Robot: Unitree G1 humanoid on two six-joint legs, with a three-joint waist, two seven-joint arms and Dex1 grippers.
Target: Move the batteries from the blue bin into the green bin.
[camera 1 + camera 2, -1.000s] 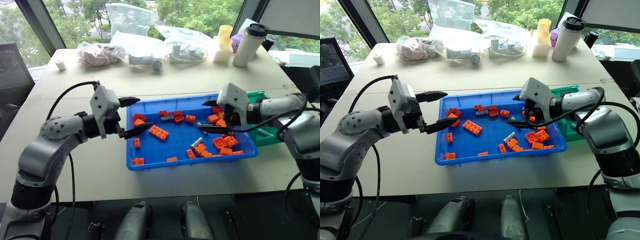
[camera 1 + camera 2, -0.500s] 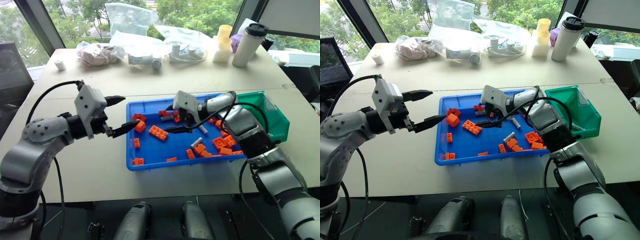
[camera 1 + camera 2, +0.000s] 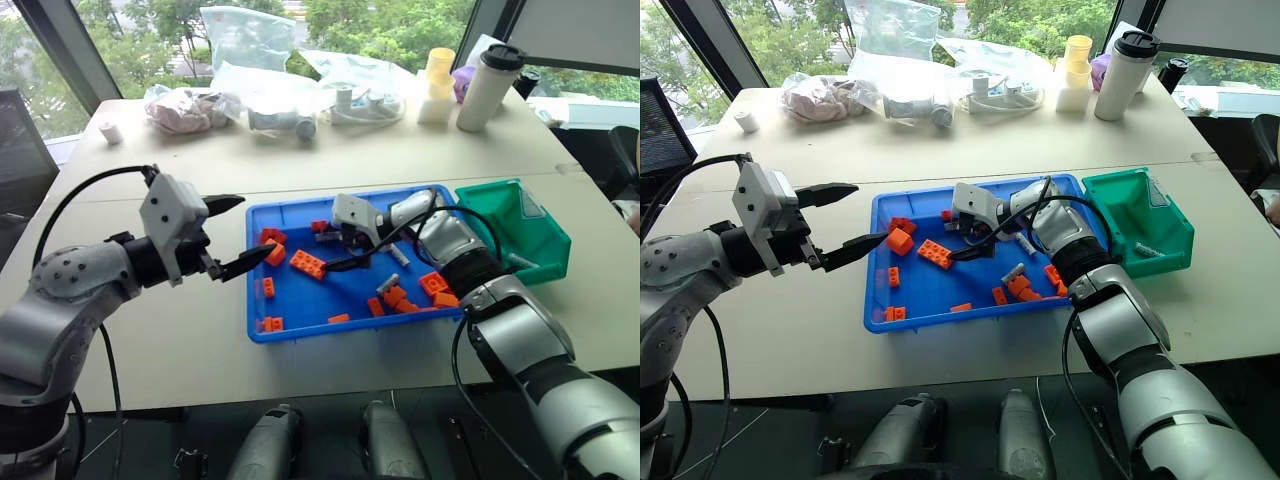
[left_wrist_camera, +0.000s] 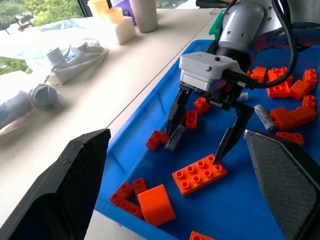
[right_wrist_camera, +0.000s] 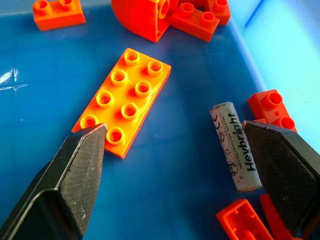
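Beige table, blue bin [image 3: 300, 325], far-left quarter: one battery [image 5: 236, 146] lying flat just inside one fingertip of the right gripper [image 4: 200, 137], long axis roughly along that finger, jaws spread wide and empty; left gripper [image 3: 240, 235] farther, outside rim.

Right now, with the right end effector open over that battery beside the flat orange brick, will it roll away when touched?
Likely: the battery is a smooth cylinder lying flat on the blue bin's slick floor. The right end effector should straddle it squarely.
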